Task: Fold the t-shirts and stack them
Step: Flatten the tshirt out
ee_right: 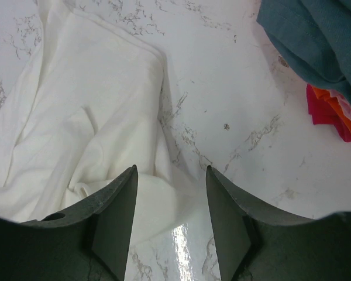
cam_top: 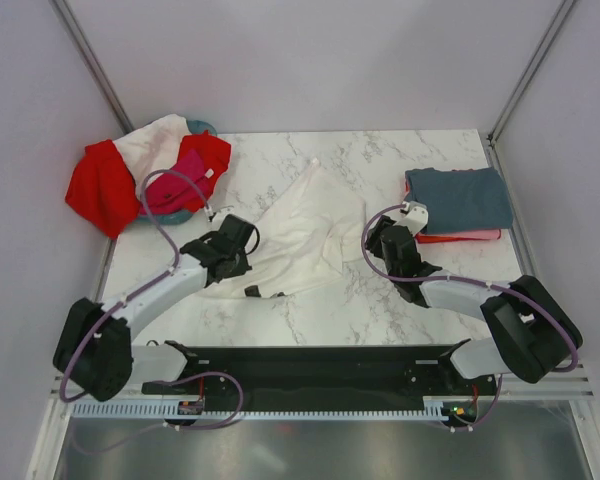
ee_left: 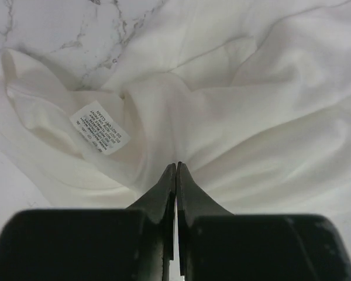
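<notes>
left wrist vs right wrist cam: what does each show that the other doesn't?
Left wrist only: care label, left jaws shut on nothing. Right wrist only: folded slate grey-blue t-shirt over coral and magenta edges, right jaws open. Both: white t-shirt on marble table.

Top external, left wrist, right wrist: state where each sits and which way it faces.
Top external: above, behind the bases, looking down on the marble table; left arm, right arm show.
Left wrist: rides the wrist, facing along the shut left pincer into the white t-shirt.
Right wrist: likewise, looking past the open right pincer at marble, slate t-shirt.
Shared: white t-shirt, all three.
</notes>
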